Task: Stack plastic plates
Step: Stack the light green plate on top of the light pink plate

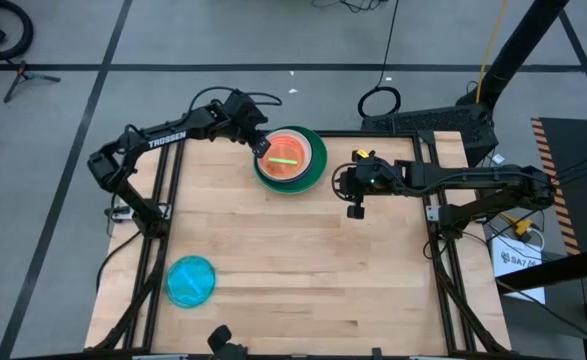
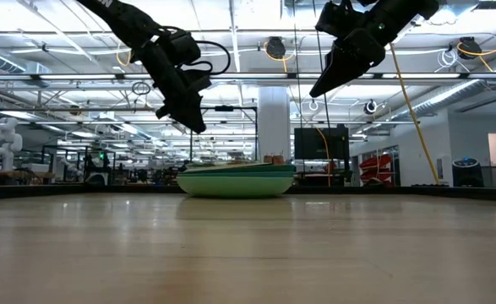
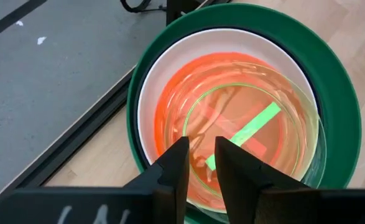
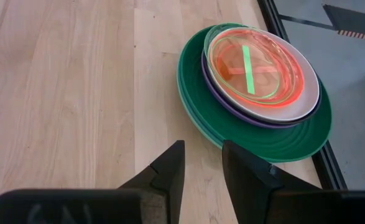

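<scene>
One stack of plastic plates sits at the bench's far edge, with a blue plate alone at the near left. Left gripper hovers over the stack, fingers slightly parted, empty. Right gripper waits beside it, fingers apart.

My left gripper sits at twelve o'clock, fingers slightly apart. My right gripper waits at two o'clock, open.
</scene>
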`<act>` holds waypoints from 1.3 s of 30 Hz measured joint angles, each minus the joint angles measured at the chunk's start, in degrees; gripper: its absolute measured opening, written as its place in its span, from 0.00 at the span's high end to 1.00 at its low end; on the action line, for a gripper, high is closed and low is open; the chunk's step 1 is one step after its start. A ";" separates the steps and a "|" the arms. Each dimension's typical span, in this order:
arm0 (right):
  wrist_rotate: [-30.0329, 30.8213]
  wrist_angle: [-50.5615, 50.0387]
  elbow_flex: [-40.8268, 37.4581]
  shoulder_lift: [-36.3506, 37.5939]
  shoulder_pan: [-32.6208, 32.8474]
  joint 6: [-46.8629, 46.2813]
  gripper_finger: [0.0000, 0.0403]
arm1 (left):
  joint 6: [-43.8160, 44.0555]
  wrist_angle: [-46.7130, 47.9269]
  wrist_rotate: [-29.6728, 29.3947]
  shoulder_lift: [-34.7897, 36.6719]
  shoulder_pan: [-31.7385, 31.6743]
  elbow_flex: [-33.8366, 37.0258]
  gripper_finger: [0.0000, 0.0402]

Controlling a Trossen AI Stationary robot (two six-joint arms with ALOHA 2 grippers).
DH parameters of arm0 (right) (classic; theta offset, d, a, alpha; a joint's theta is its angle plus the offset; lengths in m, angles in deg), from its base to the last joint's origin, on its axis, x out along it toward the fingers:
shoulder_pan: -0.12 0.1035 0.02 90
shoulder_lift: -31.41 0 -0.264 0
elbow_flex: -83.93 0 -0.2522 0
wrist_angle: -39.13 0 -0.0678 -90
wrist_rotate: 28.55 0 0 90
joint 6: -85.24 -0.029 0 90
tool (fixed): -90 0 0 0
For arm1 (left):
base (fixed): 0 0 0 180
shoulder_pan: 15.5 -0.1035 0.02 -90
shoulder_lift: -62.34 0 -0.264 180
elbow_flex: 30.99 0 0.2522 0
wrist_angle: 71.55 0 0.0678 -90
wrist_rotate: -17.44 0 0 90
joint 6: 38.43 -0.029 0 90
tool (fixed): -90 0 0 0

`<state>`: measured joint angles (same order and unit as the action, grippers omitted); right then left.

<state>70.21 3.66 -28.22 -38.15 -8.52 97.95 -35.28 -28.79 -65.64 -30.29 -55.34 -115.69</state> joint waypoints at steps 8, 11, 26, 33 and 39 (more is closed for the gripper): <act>-0.02 0.00 0.00 0.00 0.00 0.00 0.75 | -3.67 2.46 0.79 -0.24 4.57 0.00 0.79; -0.01 0.00 0.00 0.00 0.01 0.00 0.75 | -5.70 1.49 0.79 -1.66 7.23 0.02 0.79; 0.00 -0.04 0.00 0.00 0.00 0.03 0.75 | -7.91 -5.90 -6.40 -14.14 10.63 -0.02 0.79; 0.04 -0.02 0.00 0.00 0.00 0.09 0.75 | -7.79 -8.31 -10.48 -14.36 10.22 0.00 0.79; 0.09 -0.02 0.00 0.00 0.00 0.15 0.75 | -7.55 -7.04 -10.64 -14.16 10.10 0.00 0.79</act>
<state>70.29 3.63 -28.22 -38.15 -8.52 98.11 -42.83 -35.83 -76.29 -44.45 -45.24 -115.69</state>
